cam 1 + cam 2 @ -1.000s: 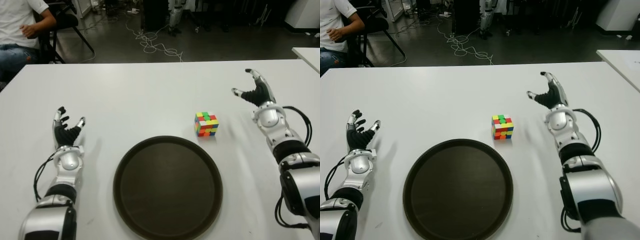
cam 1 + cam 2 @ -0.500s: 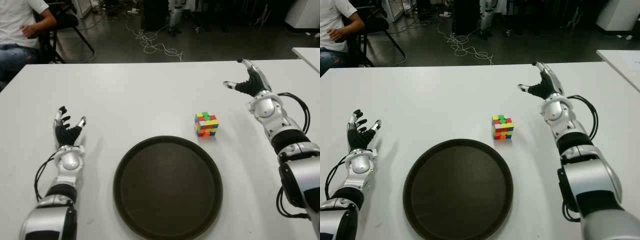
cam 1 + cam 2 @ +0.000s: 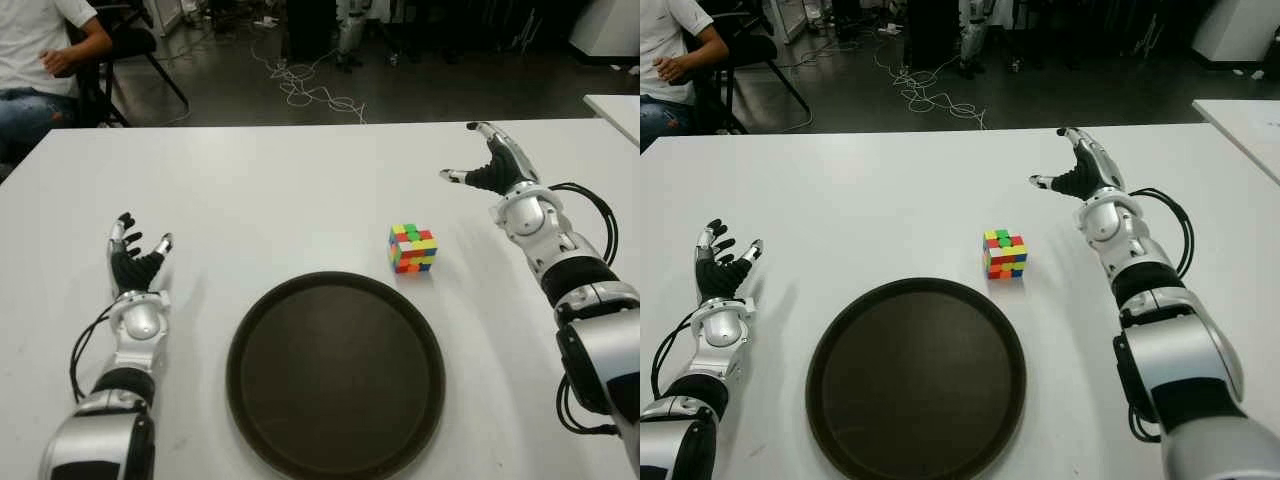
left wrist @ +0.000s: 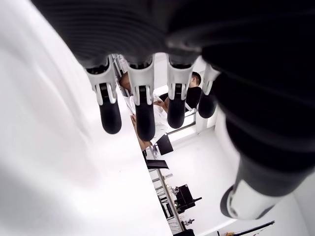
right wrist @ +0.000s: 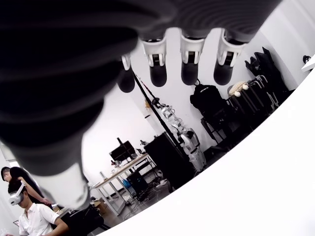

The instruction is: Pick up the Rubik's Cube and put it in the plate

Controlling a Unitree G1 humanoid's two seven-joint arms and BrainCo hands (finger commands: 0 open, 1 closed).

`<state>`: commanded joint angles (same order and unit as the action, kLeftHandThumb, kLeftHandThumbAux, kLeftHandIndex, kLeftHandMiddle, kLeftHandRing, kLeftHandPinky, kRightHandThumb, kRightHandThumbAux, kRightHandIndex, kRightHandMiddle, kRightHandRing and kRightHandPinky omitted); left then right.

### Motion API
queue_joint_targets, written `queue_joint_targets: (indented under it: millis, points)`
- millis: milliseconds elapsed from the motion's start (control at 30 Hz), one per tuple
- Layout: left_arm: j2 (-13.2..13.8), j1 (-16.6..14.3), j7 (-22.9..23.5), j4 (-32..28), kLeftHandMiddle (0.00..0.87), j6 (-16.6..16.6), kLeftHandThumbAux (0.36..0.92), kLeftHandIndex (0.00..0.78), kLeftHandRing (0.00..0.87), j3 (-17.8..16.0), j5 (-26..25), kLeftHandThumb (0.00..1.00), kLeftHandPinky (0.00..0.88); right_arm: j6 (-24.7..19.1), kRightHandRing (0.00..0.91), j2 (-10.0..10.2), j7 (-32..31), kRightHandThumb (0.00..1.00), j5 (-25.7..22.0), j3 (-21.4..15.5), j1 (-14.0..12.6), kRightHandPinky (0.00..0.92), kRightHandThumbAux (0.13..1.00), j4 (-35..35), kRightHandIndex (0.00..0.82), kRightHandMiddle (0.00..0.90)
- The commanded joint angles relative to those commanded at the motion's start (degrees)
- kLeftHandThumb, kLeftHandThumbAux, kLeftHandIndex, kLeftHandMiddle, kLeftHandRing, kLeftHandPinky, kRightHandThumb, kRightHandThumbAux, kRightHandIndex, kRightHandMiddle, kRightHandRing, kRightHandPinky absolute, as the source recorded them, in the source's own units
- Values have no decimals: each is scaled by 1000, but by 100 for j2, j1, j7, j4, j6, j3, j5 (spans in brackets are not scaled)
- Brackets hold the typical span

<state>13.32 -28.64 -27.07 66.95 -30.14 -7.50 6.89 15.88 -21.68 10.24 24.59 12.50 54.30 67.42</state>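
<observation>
The Rubik's Cube (image 3: pixel 412 247) stands on the white table (image 3: pixel 280 190), just beyond the far right rim of the round dark plate (image 3: pixel 335 373). My right hand (image 3: pixel 487 168) hovers open beyond and to the right of the cube, fingers spread, thumb pointing left, nothing in it. Its straight fingertips (image 5: pixel 158 74) show in the right wrist view with only the room behind them. My left hand (image 3: pixel 135 255) shows open at the left of the plate, fingers up; the left wrist view shows its fingers (image 4: pixel 142 110) extended and holding nothing.
A person (image 3: pixel 45 60) in a white shirt sits on a chair beyond the table's far left corner. Cables (image 3: pixel 310 90) lie on the dark floor behind the table. Another white table's corner (image 3: pixel 615 105) shows at the far right.
My right hand has moved farther from me and to the left, now beyond the cube's right side, still open. The cube, plate and left hand have not moved.
</observation>
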Motion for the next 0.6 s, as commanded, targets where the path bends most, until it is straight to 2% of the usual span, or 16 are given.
queue_joint_targets:
  millis: [233, 400, 600]
  points:
    - [-1, 0, -10, 6, 158, -12, 723, 105, 187, -8, -3, 331, 241, 162, 50, -106, -158, 220, -40, -18, -112, 28, 697, -364, 1, 61]
    - [-10, -12, -3, 17, 158, 9, 725, 104, 189, -27, -19, 333, 244, 265, 21, -309, -569, 191, -53, 4, -308, 9, 667, -946, 0, 35]
    - [3, -30, 28, 36, 154, 71, 723, 96, 171, -25, -9, 290, 197, 297, 2, -704, -1541, 150, -11, 145, -723, 1, 611, -1999, 0, 4]
